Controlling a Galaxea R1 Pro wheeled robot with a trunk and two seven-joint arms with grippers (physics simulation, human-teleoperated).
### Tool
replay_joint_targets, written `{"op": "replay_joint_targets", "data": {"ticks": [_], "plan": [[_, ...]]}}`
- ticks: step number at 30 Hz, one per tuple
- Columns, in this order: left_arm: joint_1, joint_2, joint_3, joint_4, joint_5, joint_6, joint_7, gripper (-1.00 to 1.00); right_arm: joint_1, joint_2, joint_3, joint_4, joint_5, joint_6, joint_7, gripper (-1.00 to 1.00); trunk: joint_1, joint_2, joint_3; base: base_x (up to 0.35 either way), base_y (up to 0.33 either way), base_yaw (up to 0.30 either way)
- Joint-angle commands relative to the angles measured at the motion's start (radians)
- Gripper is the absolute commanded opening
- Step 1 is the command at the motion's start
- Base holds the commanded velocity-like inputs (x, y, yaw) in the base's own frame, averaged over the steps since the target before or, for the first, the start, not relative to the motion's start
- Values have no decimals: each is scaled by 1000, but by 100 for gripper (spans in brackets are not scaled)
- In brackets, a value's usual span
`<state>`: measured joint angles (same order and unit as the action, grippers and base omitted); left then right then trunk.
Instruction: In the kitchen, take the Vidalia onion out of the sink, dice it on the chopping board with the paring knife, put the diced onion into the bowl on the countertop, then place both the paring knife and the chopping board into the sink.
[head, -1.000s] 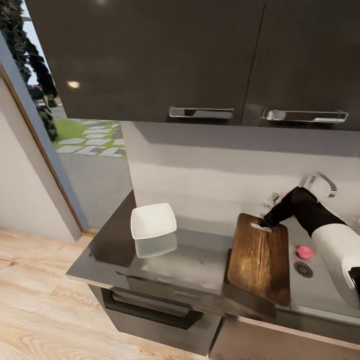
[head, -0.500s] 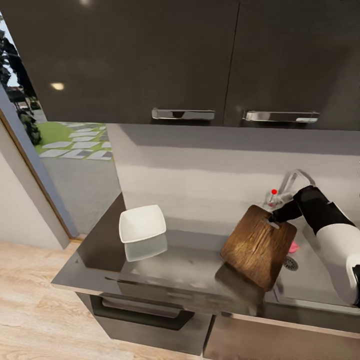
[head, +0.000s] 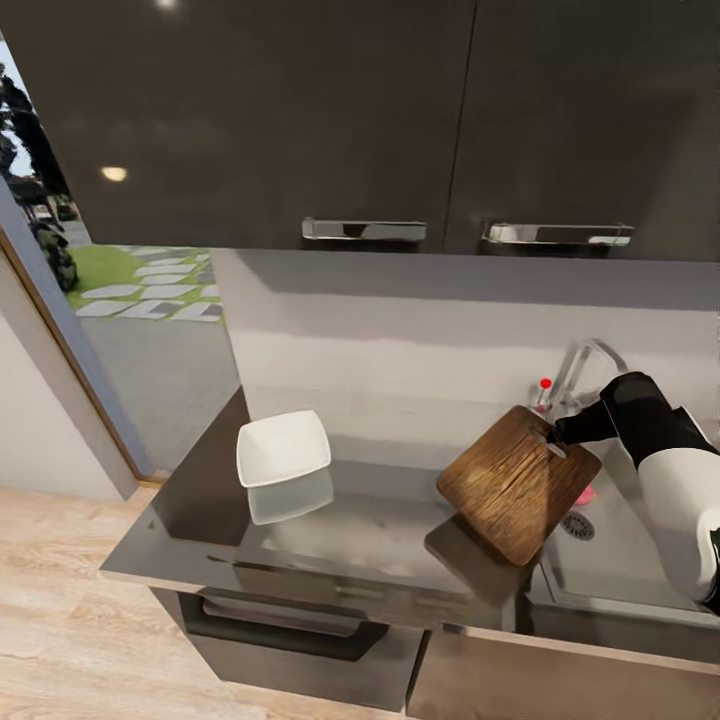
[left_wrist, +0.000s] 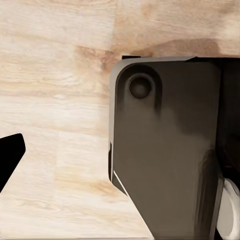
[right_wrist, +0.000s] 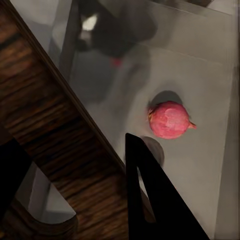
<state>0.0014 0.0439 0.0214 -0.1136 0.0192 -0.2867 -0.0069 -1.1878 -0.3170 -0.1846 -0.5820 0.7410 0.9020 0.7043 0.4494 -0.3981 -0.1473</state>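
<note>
Right arm: reaching in from the right side of the head view, white forearm over the sink (head: 610, 560), black wrist stretched toward the back wall.
Right gripper (head: 553, 436): at the far corner of the chopping board (head: 518, 482), by the handle slot; jaws clamped on the board's edge, one dark finger (right_wrist: 160, 200) over the basin side, the other on the far side of the wood.
Chopping board: raised and tilted, skewed diamond-wise, part over the bench (head: 330, 530) and part over the sink's near-left corner; dark reflection under it on the glossy slab.
Vidalia onion (right_wrist: 170, 120): pink-red, lying on the grey basin floor just beside the board's edge, near the round drain (head: 578, 526); in the head view mostly hidden behind the board.
Paring knife: cannot tell where.
Bowl (head: 283, 447): white, squarish, upright on the bench's left part, well apart from the board.
Open room: bare glossy bench between bowl and board; basin floor open toward the near right.
Edges: pale bench front just below the board's low corner; chrome tap (head: 578, 365) and red knob (head: 545, 383) right behind the gripper, dark wall cupboards overhead.
Left gripper: looking down at pale wood floor (left_wrist: 55, 100) and a dark grey part of the robot; jaw state cannot be told.
</note>
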Motion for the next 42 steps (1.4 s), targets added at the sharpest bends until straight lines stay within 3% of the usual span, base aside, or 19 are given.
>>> {"op": "replay_joint_targets", "data": {"ticks": [1,7,12,17,22,29,34,39,42], "plan": [[0,0,2,0,1,-2,-1,100,-1,1,-5,-1,10,3,9,-100,1,-2,-1,0,136,-121],[0,-1,2,3,1,-2,-1,100,-1,1,-7,-1,10,3,9,-100,1,-2,4,0,233,-175],[0,-1,1,4,1,-2,-1,100,-1,1,-63,-1,10,3,9,-100,1,-2,9,0,284,-221],[0,-1,-9,6,1,-2,-1,100,-1,1,-94,-1,11,3,8,-100,1,-2,14,0,139,-227],[0,-1,-32,6,1,-2,-1,100,-1,2,-97,0,11,3,3,-100,1,-2,19,0,15,-228],[0,-1,-36,6,1,-2,-1,100,-1,10,-98,2,11,3,-10,-100,1,-2,26,0,1,-227],[0,-1,-37,6,2,-2,-1,100,-1,44,-99,8,10,3,-83,-100,1,-2,31,0,196,-215],[0,-1,-37,6,2,-2,-1,100,-1,59,-111,9,9,4,-121,-100,1,-2,37,0,205,-214],[0,-1,-36,6,2,-2,-1,100,-1,87,-157,8,9,5,-159,-100,1,-2,41,0,79,-211]]}}
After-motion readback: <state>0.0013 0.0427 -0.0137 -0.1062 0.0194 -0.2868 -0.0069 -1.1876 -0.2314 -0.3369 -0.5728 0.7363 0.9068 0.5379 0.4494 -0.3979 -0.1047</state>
